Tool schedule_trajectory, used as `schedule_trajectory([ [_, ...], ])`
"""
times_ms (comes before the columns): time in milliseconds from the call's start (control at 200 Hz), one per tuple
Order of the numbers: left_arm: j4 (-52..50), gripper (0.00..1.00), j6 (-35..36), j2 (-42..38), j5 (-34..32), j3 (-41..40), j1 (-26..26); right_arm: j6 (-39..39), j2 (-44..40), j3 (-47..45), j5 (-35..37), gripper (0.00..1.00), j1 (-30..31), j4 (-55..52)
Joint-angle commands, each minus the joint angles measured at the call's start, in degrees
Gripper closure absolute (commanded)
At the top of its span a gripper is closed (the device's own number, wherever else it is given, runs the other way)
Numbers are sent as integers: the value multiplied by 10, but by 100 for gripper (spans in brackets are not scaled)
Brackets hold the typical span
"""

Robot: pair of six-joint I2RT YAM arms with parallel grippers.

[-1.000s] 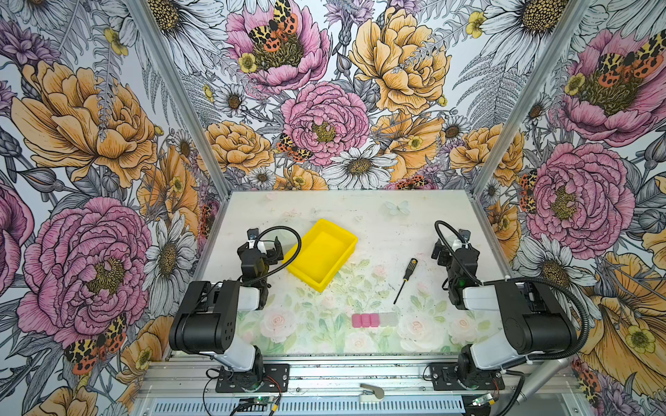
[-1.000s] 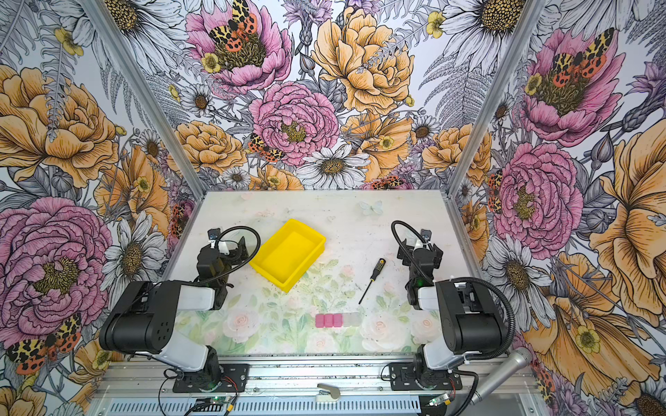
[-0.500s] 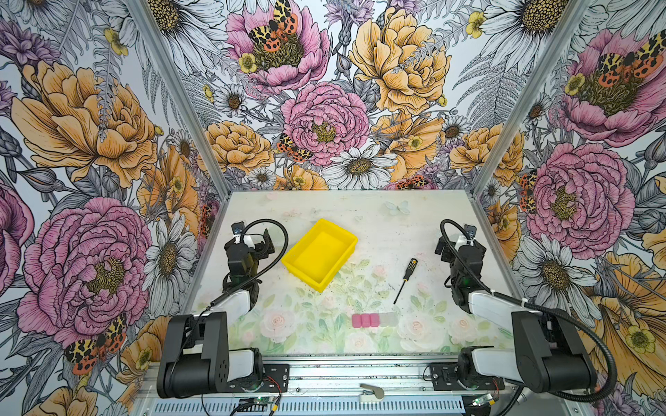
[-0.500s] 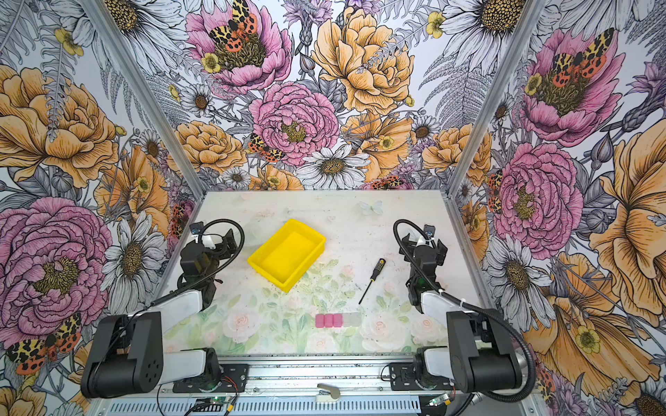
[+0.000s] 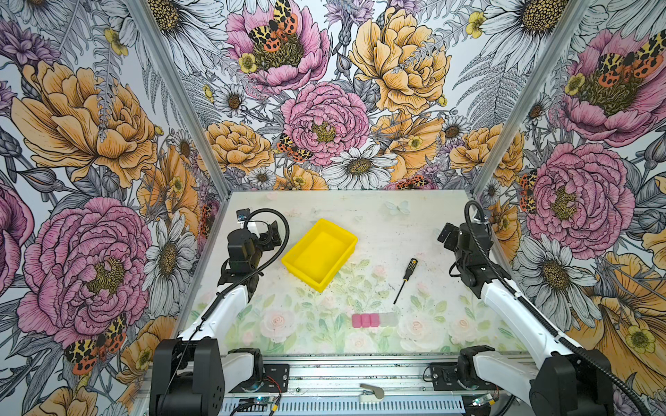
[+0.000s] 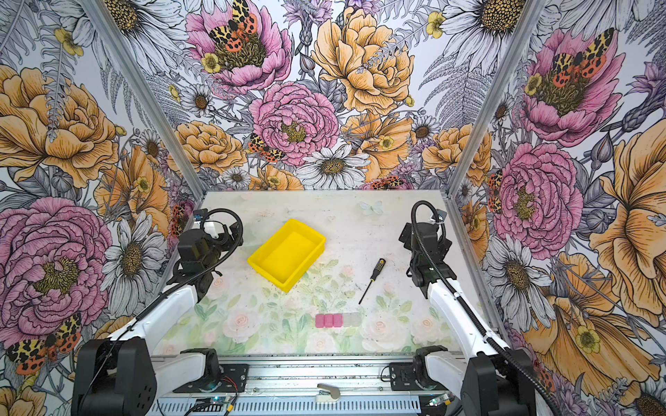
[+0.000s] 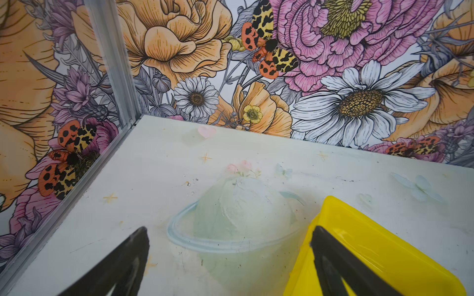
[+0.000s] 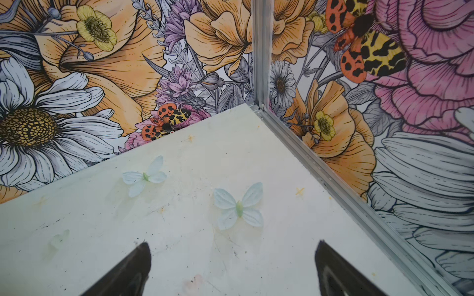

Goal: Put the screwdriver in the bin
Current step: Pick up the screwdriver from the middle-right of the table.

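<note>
Since a second ago both arms have unfolded from a low, tucked pose at the near edge and reached out over the worktop (image 5: 396,223). The bin (image 5: 317,252), the screwdriver (image 5: 403,282) and the row of pink and clear blocks (image 5: 374,320) lie where they lay before.

The left pincer (image 7: 230,256) is spread wide with only bare worktop between its fingers. In the left wrist view one finger (image 7: 331,258) overlaps a corner of the bin (image 7: 384,256), and whether they touch cannot be told. In both top views this pincer (image 5: 269,235) sits just beside the bin's left side. The right pincer (image 8: 230,266) is also spread wide, holding nothing and pointing at the far right corner of the worktop.

Both forearms slope up and forward from the base rail, with the wrists bent so the pincers point toward the back wall. The right pincer (image 6: 406,235) is near the right wall, well apart from the screwdriver (image 6: 370,281). The screwdriver lies flat on the worktop between the bin (image 6: 288,252) and the right arm. Its handle points away and its tip points toward the blocks (image 6: 337,320). It is outside the bin.
</note>
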Motion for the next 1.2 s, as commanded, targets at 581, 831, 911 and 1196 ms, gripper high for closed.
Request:
schedule_trajectory([
  [581,-295,1,-156,-2,18,126,-108,202,207,180,-70,1,127,-304],
  [831,-311,1,-148,14,42,144,-120,204,276,190,-95,1,131,-299],
  [911,-312,1,-142,13,44,146,-127,201,296,191,-104,1,131,-292],
  [1196,-313,1,-148,-7,39,134,-144,195,335,173,-126,4,129,-251],
])
